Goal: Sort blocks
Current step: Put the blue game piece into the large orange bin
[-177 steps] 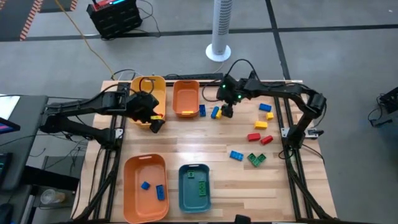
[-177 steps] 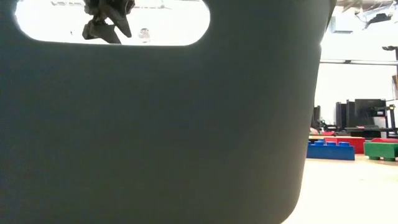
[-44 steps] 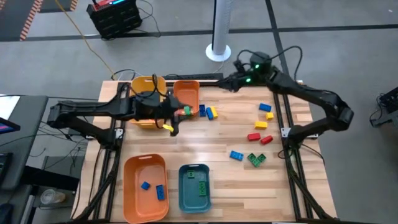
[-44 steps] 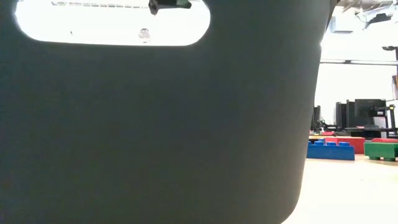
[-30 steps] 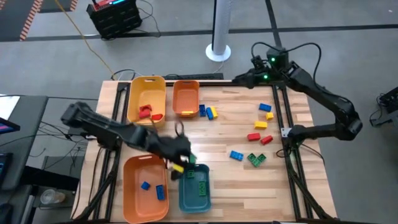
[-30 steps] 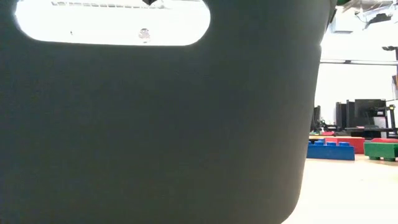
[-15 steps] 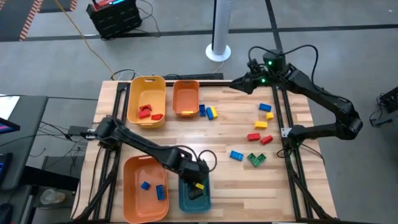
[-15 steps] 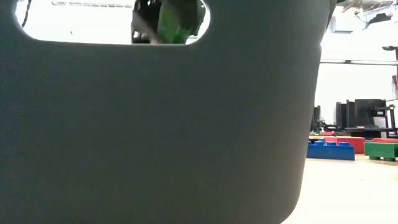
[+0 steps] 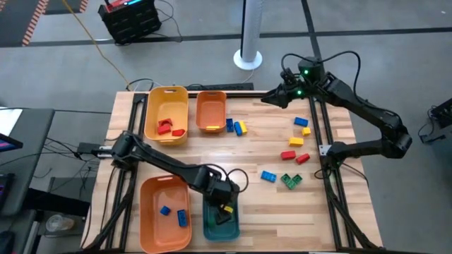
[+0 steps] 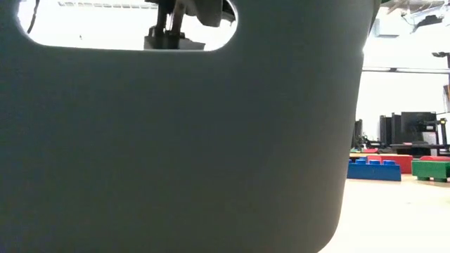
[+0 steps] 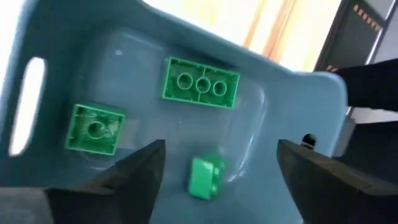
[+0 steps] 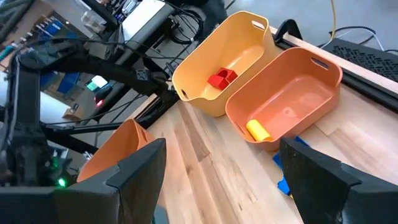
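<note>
My left gripper (image 9: 223,210) hangs open over the teal bin (image 9: 209,212) at the table's near edge. In the left wrist view its fingers (image 11: 217,155) stand wide apart above the bin floor, where a three-stud green block (image 11: 201,83), a square green block (image 11: 94,129) and a small blurred green block (image 11: 205,177) show. My right gripper (image 9: 272,98) waits open and empty above the far edge (image 12: 222,152). Loose blocks lie on the table: a blue and yellow pair (image 9: 236,127), red ones (image 9: 288,154), a blue one (image 9: 268,176), a green one (image 9: 291,180).
The big orange bin (image 9: 152,194) beside the teal one holds blue blocks (image 9: 181,219). At the far edge the yellow bin (image 9: 157,106) holds red blocks (image 12: 221,79), and the small orange bin (image 9: 211,106) a yellow block (image 12: 257,130). The teal bin's wall (image 10: 176,154) fills the low view.
My left gripper has swung toward the near edge and come over the teal bin, then sunk a little into it. A green block that showed at its fingers in the low view half a second ago no longer shows there.
</note>
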